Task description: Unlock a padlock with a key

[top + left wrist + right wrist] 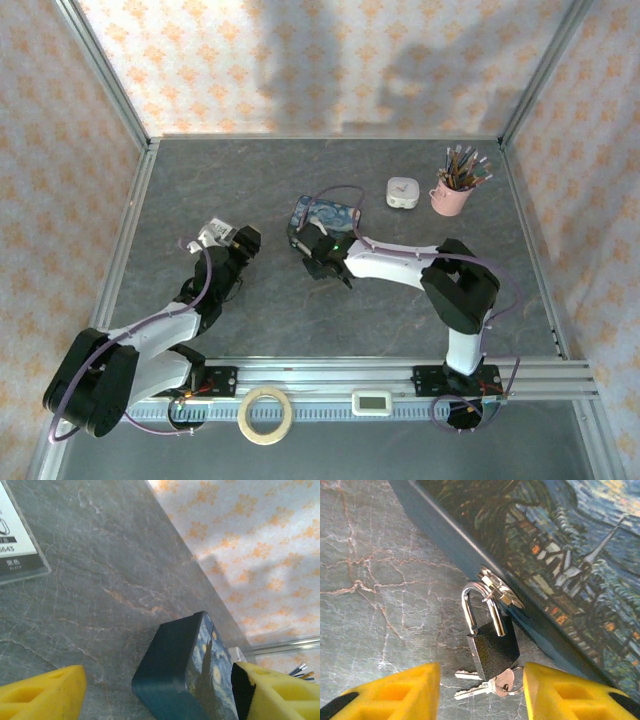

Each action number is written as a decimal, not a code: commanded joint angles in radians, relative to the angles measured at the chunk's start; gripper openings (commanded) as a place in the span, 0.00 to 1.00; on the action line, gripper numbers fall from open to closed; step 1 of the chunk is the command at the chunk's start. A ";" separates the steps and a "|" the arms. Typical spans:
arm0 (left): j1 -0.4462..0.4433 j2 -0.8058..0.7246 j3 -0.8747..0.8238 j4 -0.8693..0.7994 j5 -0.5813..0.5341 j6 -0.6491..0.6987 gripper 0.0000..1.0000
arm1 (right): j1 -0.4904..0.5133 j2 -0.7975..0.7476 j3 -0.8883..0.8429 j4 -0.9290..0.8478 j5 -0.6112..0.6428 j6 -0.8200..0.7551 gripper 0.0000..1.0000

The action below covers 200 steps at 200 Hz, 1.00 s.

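The padlock (492,650) is hanging by its shackle (466,610) through the hasp (496,591) of the blue painted tin (560,545), just ahead of my right gripper (481,692) and centred between its fingers. Its dark body is leaning down onto the table (375,580), so the keyhole end is facing back toward me.

The key (482,684) is lying flat on the table on its ring, touching the padlock's lower end, right in the gap between my fingertips. None of the bunch looks to be sitting in the keyhole, though I cannot be sure from this angle.

I am closing the right jaws, now about half open and gripping nothing, with one yellow finger (395,695) to each side of the key. I judge this to be the stance for closing on it.

Off to my left, my left gripper (157,695) is also standing open and empty, aiming at the tin's side wall from well back, probably to steady the tin while the key is being turned. A label card (15,535) is lying up and to the left of that gripper.
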 commanded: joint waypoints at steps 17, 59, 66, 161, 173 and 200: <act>0.009 0.058 0.015 0.065 0.051 -0.004 0.73 | 0.005 -0.022 -0.103 0.113 0.063 -0.089 0.45; 0.009 0.088 0.005 0.116 0.076 -0.016 0.73 | 0.004 -0.030 -0.168 0.217 0.079 -0.105 0.41; 0.009 0.088 -0.003 0.124 0.076 -0.020 0.73 | 0.004 -0.037 -0.183 0.238 0.086 -0.110 0.40; 0.008 0.043 -0.042 0.142 0.057 -0.006 0.73 | -0.095 -0.091 -0.332 0.475 -0.074 -0.155 0.25; 0.010 0.042 -0.042 0.144 0.056 -0.001 0.73 | -0.109 -0.101 -0.341 0.492 -0.108 -0.173 0.22; 0.013 0.050 -0.041 0.154 0.059 0.005 0.72 | -0.126 -0.117 -0.340 0.511 -0.166 -0.228 0.11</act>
